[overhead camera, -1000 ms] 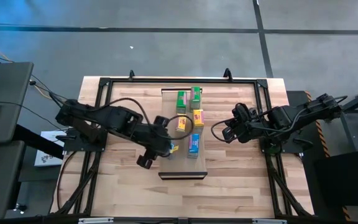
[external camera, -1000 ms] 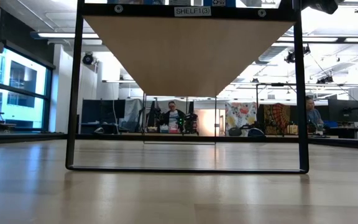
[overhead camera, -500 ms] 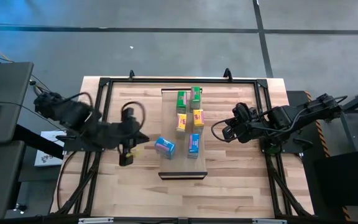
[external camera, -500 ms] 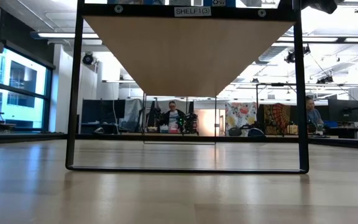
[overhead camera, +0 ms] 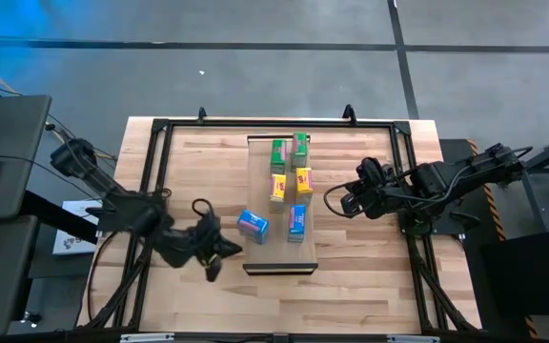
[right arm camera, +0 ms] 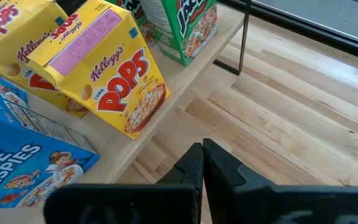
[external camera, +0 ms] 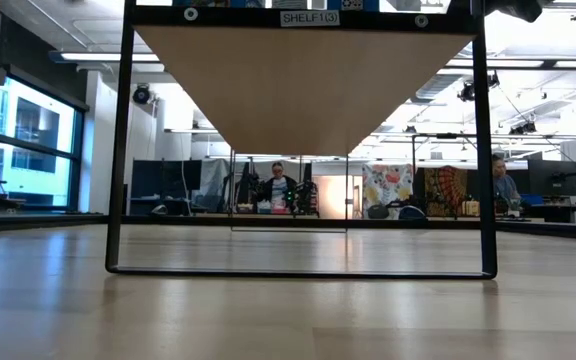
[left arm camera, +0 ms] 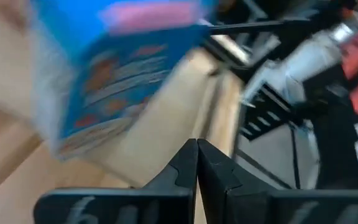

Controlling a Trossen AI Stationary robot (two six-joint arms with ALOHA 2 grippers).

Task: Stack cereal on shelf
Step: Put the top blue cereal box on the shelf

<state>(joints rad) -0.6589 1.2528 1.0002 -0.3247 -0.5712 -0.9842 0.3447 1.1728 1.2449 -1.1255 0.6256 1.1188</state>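
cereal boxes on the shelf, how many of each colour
green boxes: 2
yellow boxes: 2
blue boxes: 2
total: 6, all on the shelf

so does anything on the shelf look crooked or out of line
Yes. One blue cereal box sits turned at an angle near the shelf's left edge, while the other blue box, the yellow pair and the green pair line up in two neat columns.
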